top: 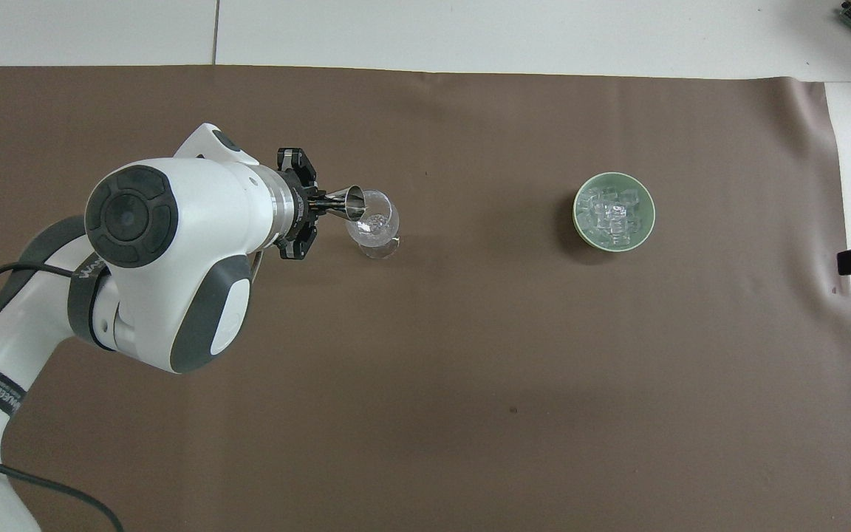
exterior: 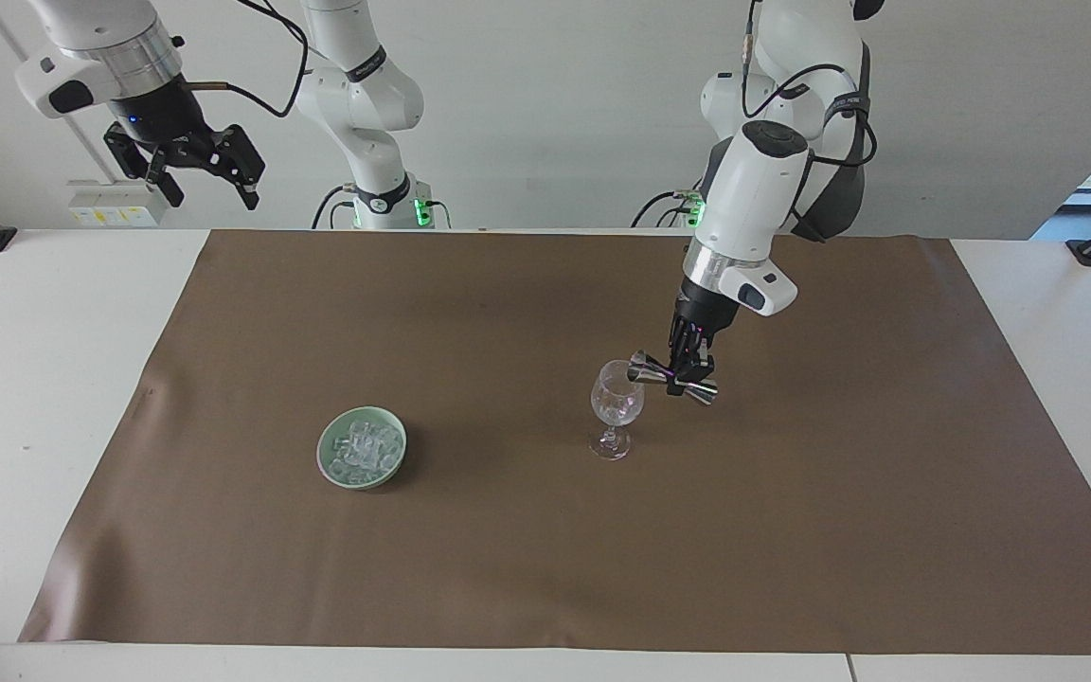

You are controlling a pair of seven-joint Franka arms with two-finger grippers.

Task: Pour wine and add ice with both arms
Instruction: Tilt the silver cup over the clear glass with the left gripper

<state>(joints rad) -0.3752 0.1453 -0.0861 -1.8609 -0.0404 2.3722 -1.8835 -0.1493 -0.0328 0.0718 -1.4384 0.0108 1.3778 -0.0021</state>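
Pour underway, ice untouched

Jigger lay tipped at wine glass rim, left hand clamped on its waist. Ice sat heaped in green bowl, twd right arm's end. Right hand waited high w/ fingers apart. Ice step left.

A white desk carries a brown mat that covers most of the frame. On the mat stand a green bowl at lower left of centre and a stemmed glass near centre, well apart.
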